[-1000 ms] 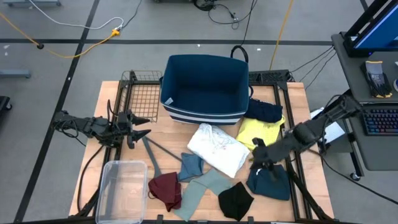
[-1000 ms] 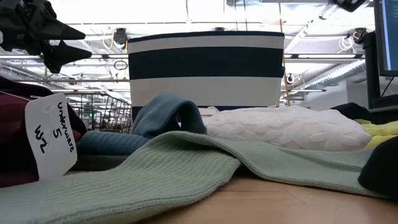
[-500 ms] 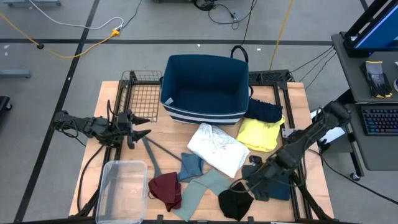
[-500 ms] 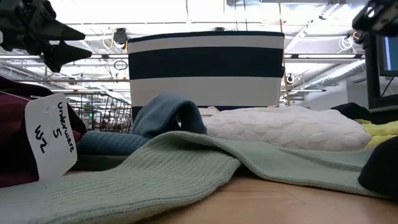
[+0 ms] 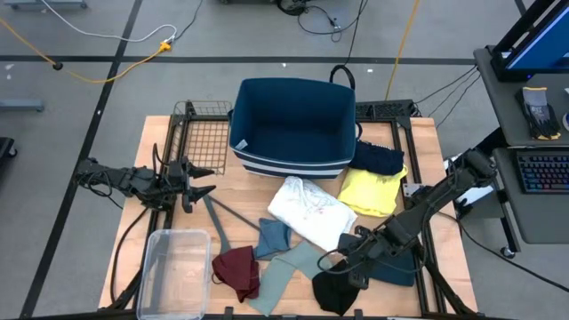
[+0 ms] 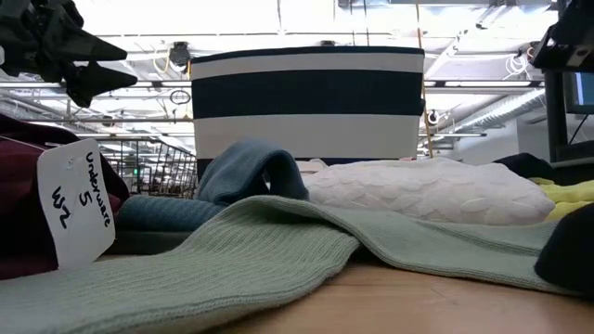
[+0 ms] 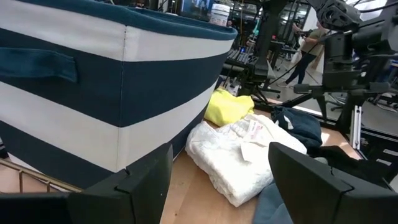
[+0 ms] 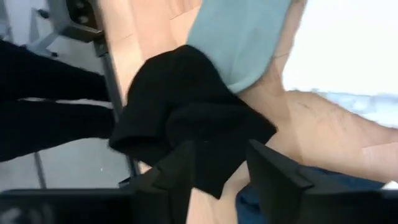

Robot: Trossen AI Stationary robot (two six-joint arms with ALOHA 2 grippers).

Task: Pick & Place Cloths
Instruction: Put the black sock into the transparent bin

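Wooden table (image 5: 418, 151), crumpled soft black cloth (image 5: 335, 290)

The right arm reaches in from the table's right edge, stretched low and slanting toward the front; its right gripper (image 5: 342, 264) hangs just above the black cloth (image 5: 336, 289), near that cloth's upper edge; in the right wrist view its fingers (image 8: 180, 169) stand spread apart with the black cloth between them; the left arm waits well apart from the black cloth, at the table's left edge, its left gripper (image 5: 201, 181) parted.
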